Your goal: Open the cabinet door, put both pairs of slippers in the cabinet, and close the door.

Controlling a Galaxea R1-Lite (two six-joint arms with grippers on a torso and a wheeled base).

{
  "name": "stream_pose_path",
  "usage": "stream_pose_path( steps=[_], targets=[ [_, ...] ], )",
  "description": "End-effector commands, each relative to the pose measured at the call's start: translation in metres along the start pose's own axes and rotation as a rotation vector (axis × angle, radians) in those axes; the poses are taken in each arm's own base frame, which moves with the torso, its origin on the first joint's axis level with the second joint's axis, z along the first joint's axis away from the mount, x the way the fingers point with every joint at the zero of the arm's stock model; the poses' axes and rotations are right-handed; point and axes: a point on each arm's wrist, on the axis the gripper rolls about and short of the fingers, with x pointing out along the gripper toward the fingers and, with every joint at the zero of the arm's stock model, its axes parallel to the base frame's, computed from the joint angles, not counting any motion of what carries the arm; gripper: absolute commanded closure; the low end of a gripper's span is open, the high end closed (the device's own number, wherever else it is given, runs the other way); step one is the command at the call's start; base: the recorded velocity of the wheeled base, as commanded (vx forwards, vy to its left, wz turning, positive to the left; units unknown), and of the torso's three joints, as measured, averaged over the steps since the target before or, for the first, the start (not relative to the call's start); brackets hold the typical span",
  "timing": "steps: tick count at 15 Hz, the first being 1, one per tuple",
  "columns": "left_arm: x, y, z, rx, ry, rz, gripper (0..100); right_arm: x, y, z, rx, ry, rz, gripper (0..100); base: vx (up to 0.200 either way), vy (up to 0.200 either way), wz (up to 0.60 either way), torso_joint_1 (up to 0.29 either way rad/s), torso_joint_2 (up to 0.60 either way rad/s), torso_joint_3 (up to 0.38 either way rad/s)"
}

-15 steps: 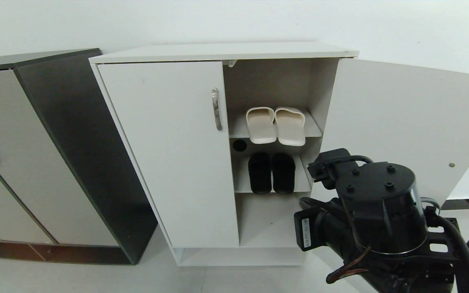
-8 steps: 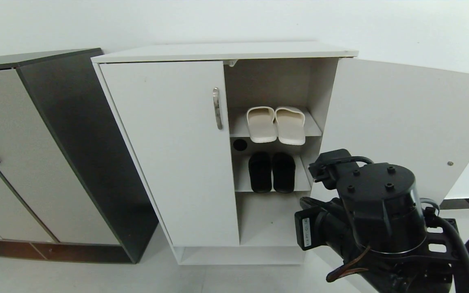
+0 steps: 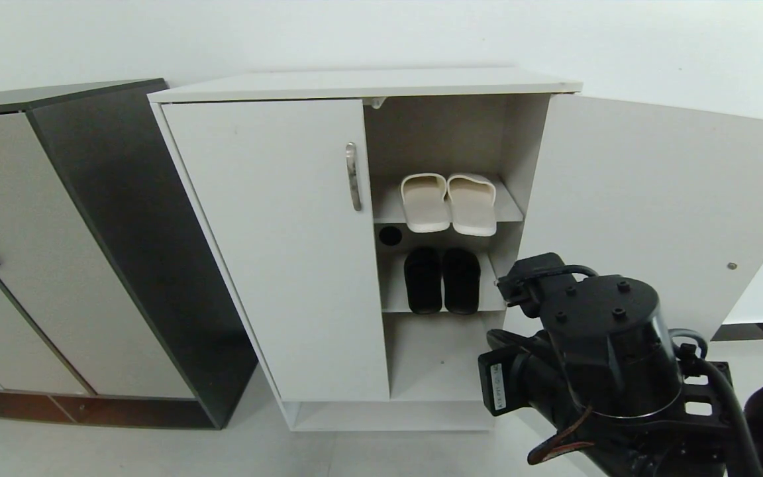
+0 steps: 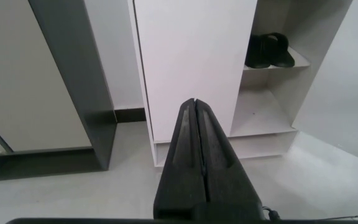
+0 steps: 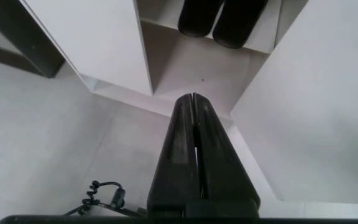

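The middle shelf (image 3: 391, 289), ahead of and above the right claw (image 5: 194, 98), carries the black slippers (image 3: 442, 280) side by side. The upper shelf (image 3: 508, 207), higher still, carries the cream slippers (image 3: 448, 203).

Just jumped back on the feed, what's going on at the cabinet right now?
Both pairs are inside the white cabinet: the beige slippers above, the black slippers below them. The right door stands wide open and the left door is shut. The right claw, shut and empty, hangs low in front of the open side, beside the open door. The left claw is shut and empty too. Only closing the door is left.
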Motion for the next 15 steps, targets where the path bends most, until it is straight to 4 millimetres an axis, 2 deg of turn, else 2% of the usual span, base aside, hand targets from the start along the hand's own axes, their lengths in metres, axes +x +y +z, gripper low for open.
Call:
stream_pose_path(
  steps=[1, 3, 7, 15],
  targets=[
    [0.0000, 0.0000, 0.0000, 0.000, 0.000, -0.001, 100, 0.0081, 0.0034, -0.0089, -0.023, 0.029, -0.011, 100, 0.000, 0.000, 0.00, 0.000, 0.00, 0.000],
    [0.0000, 0.0000, 0.0000, 0.000, 0.000, 0.001, 100, 0.0102, 0.0027, -0.0110, -0.032, 0.037, -0.018, 100, 0.000, 0.000, 0.00, -0.004, -0.03, -0.016],
    [0.0000, 0.0000, 0.0000, 0.002, 0.000, 0.001, 100, 0.0067, -0.0017, -0.0060, -0.017, 0.021, -0.023, 100, 0.000, 0.000, 0.00, 0.021, -0.22, -0.316],
    [0.0000, 0.0000, 0.0000, 0.000, 0.000, 0.001, 100, 0.0113, -0.0042, -0.0072, -0.017, 0.030, -0.035, 100, 0.000, 0.000, 0.00, 0.096, -0.50, -0.345]
  ],
)
